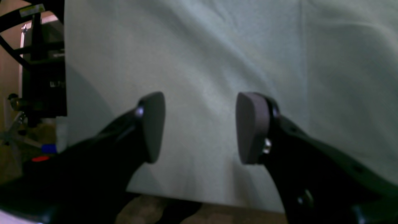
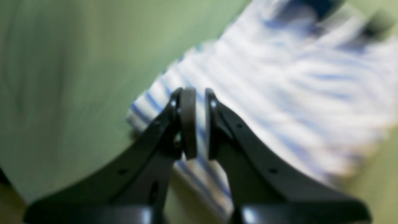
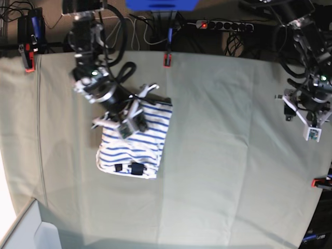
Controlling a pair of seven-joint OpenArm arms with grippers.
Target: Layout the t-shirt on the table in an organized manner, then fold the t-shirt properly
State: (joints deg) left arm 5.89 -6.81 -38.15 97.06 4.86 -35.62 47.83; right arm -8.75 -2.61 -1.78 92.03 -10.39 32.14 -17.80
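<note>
The t-shirt [image 3: 134,145], white with thin blue stripes, lies in a folded, roughly rectangular bundle on the pale grey-green tabletop [image 3: 223,155], nearer the side that carries the red clamp [image 3: 167,60] than the opposite side. Two small dark blue tabs sit at the shirt edge farthest from that clamp. The right hand [image 3: 136,110] is poised over the shirt edge nearest the clamp. In the right wrist view its pads [image 2: 189,123] stand almost together, with striped fabric [image 2: 279,93] showing through the slim gap; the picture is too blurred to tell whether cloth is pinched between them or merely lies behind. The left hand [image 3: 309,115] hangs well apart from the shirt, over the tabletop's side edge. In the left wrist view [image 1: 199,127] its two pads are spread about halfway, with nothing between them but bare creased cloth [image 1: 217,62].
</note>
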